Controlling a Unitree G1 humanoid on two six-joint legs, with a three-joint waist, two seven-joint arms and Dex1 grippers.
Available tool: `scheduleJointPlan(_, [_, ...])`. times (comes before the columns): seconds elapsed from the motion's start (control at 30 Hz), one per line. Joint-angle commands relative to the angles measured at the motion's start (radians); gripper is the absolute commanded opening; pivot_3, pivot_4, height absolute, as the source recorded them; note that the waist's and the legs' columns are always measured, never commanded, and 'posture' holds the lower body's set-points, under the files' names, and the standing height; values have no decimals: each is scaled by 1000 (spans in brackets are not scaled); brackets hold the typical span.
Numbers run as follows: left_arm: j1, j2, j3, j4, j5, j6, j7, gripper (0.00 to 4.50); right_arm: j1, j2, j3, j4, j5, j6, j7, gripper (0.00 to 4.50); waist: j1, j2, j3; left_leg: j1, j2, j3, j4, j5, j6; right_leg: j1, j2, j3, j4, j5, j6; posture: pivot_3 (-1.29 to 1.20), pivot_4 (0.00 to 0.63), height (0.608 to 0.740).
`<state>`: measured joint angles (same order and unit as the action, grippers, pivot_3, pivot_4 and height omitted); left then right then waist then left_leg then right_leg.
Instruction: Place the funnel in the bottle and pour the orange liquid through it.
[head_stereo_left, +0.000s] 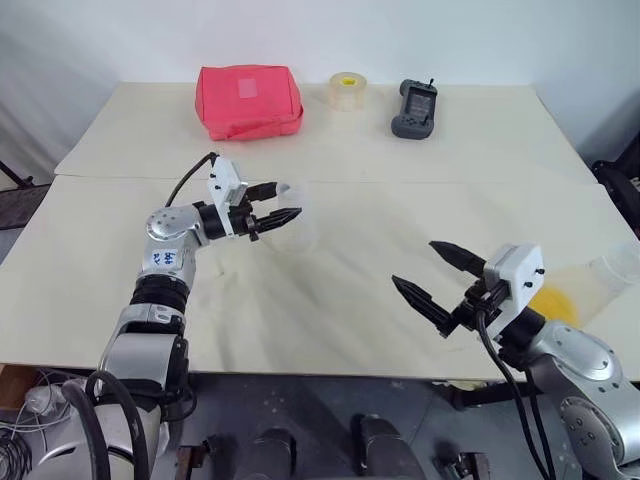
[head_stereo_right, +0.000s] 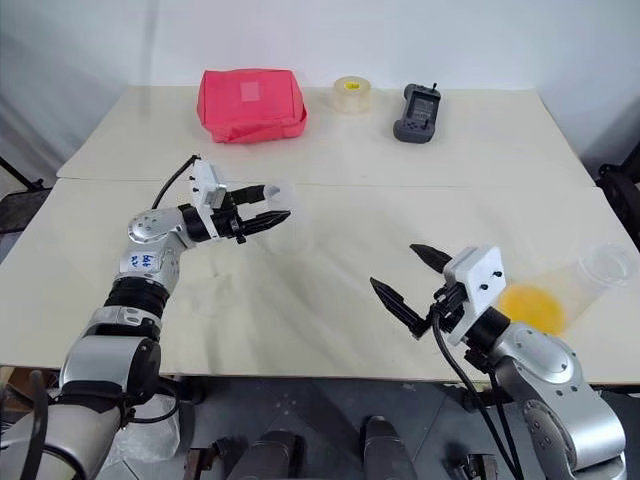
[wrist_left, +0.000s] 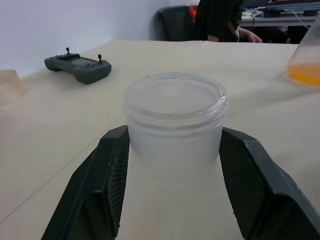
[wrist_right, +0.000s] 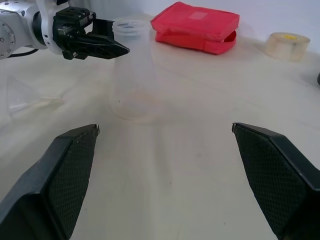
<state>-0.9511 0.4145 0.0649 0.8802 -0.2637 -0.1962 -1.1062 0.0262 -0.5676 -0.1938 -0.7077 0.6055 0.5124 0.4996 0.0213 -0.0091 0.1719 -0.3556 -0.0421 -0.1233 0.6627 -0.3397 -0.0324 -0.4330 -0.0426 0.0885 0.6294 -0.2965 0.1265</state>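
Near the table's (head_stereo_left: 420, 160) middle, a bit toward its left edge, the bottle (wrist_right: 131, 70) stands upright with the left gripper (head_stereo_left: 278, 203) at its neck, one finger (wrist_left: 100, 180) on each side. Fingers sit close against the neck; can't tell if they actually grip it. The funnel (wrist_right: 22, 95) lies on its side on the tabletop just beside the bottle (spout toward the bottle). The right gripper (head_stereo_left: 433, 270) hovers near the front edge, fingers spread wide, holding nothing. The orange liquid (head_stereo_right: 530, 307) sits in a clear vessel (head_stereo_right: 590, 275) by the right edge, behind the right gripper. Along the back edge: red pouch (head_stereo_left: 248, 100), tape roll (head_stereo_left: 347, 91), dark handheld controller (head_stereo_left: 414, 108).
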Motion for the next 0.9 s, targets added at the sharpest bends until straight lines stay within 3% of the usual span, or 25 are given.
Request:
scheduleJointPlan(0.03, [-27, 22, 29, -90, -43, 35, -47, 2368, -7, -23, -34, -41, 28, 0, 13, 4500, -1, 0, 0, 0, 0, 0, 0, 0, 0, 0, 0, 0, 0, 0, 0, 0, 150, 740])
scheduleJointPlan(0.4, [-19, 47, -15, -332, -89, 253, -173, 2368, 8, -74, -80, -3, 46, -16, 97, 4500, 0, 0, 0, 0, 0, 0, 0, 0, 1, 0, 0, 0, 0, 0, 0, 0, 150, 740])
scheduleJointPlan(0.6, [2, -10, -86, -470, -106, 318, -235, 2368, 60, -129, -135, 15, 106, -24, 225, 4500, 3, 0, 0, 0, 0, 0, 1, -1, 1, 1, 1, 0, 0, 0, 0, 0, 150, 740])
scheduleJointPlan(0.73, [-3, -78, -121, -426, -64, 282, -193, 2368, 95, -155, -158, 45, 97, -57, 295, 4500, 3, -1, 0, 0, -1, 0, 2, -1, 2, 2, 1, 0, -1, 0, 1, 0, 150, 740])
scheduleJointPlan(0.9, [-30, -162, -116, -303, -27, 190, -108, 2368, 97, -142, -185, 62, 86, -81, 283, 4500, 1, -1, 1, 1, 0, 2, 2, -1, 2, 2, 2, 1, -1, 0, 1, 0, 150, 740])
